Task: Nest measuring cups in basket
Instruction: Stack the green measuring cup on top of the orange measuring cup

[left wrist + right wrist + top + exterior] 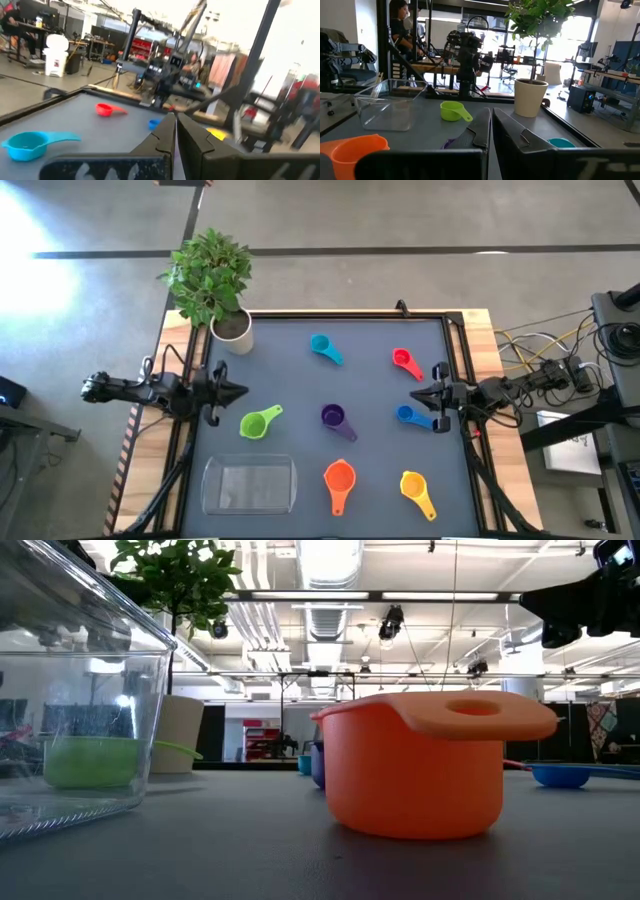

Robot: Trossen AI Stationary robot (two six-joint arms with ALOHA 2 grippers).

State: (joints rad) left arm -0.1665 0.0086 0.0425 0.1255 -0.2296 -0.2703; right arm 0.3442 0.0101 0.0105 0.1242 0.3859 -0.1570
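Seven measuring cups lie apart on the grey table mat: light blue [324, 347], red [405, 362], dark blue [411, 416], purple [335, 419], green [259, 422], orange [339, 480] and yellow [415, 487]. The clear basket [249, 484] sits near the table's near left corner, with nothing in it. My left gripper [238, 391] hovers shut at the table's left edge, above and left of the green cup. My right gripper [415, 393] hovers shut at the right edge, just above the dark blue cup. Both touch nothing.
A white pot with a green plant [228, 328] stands at the table's far left corner. Black frame bars run along the table's left and right edges. Cables and equipment [560, 370] lie beyond the right edge. People show in the room behind.
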